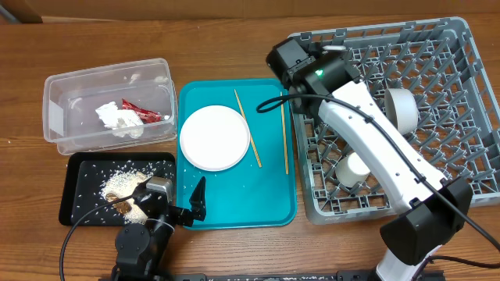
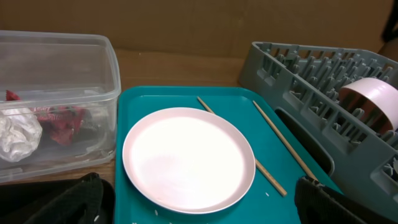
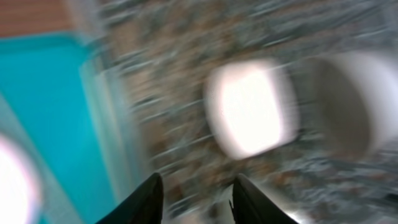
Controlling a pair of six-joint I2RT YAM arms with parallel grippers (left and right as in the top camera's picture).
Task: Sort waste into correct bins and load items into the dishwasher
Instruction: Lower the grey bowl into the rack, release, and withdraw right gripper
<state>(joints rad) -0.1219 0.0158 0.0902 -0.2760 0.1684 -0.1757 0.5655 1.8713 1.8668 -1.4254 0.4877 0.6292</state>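
Note:
The pale pink plate [image 1: 215, 137] [image 2: 188, 158] and two wooden chopsticks [image 1: 248, 129] [image 1: 284, 133] lie on the teal tray [image 1: 234, 199]. The grey dish rack [image 1: 469, 179] holds a pink bowl [image 1: 402, 108] [image 2: 373, 102] on its side and a small white cup [image 1: 355, 168]. A white bowl lies on its side there too. The clear tub [image 1: 66, 86] holds the napkin [image 1: 117, 119] and the red wrapper [image 1: 144, 112]. The black tray [image 1: 78, 168] holds rice and scraps [image 1: 121, 183]. My left gripper [image 1: 166, 199] [image 2: 205, 211] is open and empty at the teal tray's near edge. My right gripper [image 1: 280, 61] [image 3: 196, 199] is partly open and empty over the rack's far left corner.
The right wrist view is motion-blurred; it shows the cup [image 3: 249, 109], the bowls [image 3: 348, 99] and the teal tray's edge [image 3: 56, 106]. My right arm [image 1: 383, 148] stretches across the rack. Bare wooden table [image 1: 234, 39] lies behind the tray.

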